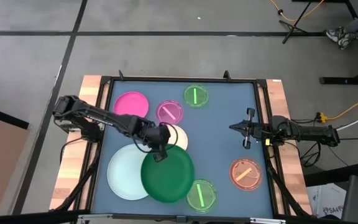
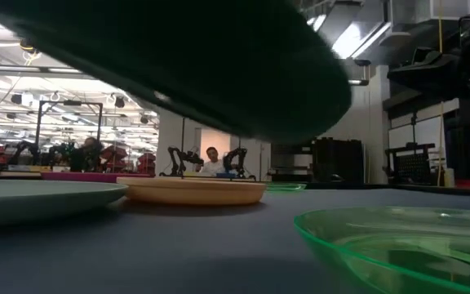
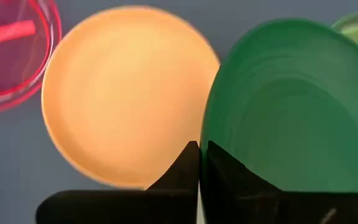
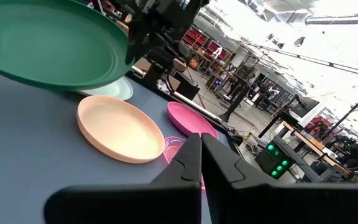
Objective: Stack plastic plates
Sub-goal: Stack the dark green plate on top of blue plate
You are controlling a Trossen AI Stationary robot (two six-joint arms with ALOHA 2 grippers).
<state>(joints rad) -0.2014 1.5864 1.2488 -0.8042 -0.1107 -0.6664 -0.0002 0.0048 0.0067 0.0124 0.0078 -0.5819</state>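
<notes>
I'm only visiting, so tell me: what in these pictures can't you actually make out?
- Cream plate: in the high view the left gripper and the dark green plate it holds cover part of it.
- Pale plate: its right side lies under the green plate there.
- Low view: the lifted green plate fills the top, hiding the left gripper.
- Small green plate: cut off by the low view's edge.
- Right gripper: jaws together, holding nothing.

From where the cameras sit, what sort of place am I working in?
Most likely a robotics lab or big workshop hall. Other robot arms on stands show in the room behind the table, a seated person works among them, and long ceiling lights and cables on a concrete floor fit that.
</notes>
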